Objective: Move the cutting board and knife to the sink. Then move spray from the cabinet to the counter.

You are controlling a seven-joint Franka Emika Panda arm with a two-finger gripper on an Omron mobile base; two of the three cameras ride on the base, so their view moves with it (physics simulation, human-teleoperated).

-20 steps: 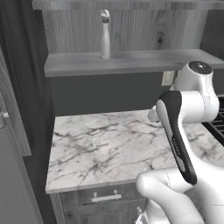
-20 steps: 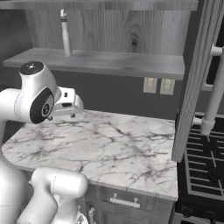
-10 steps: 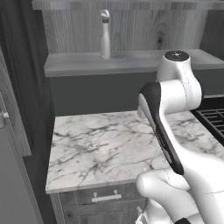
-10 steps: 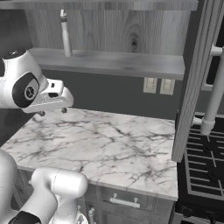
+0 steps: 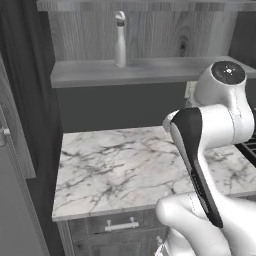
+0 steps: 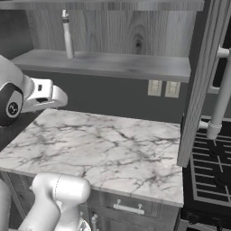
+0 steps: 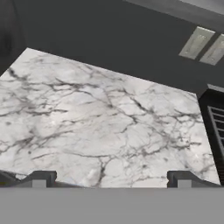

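The arm (image 5: 210, 125) rises from the base, its dark-striped forearm slanting up to a raised, bent elbow above the counter's (image 5: 125, 170) right side. In the right base view the wrist and hand (image 6: 43, 95) reach level over the counter's left edge, well above the marble. The hand view looks down at the slab, with the gripper (image 7: 109, 179) spread wide: its two dark fingertips (image 7: 39, 178) stand far apart and nothing is between them. The spray (image 5: 119, 39) stands upright on the open shelf of the cabinet (image 5: 150, 70), near the shelf's left part, well above and apart from the hand. Right of the counter is the black stove (image 6: 210, 180), and two wall outlets (image 6: 163, 88) sit under the shelf
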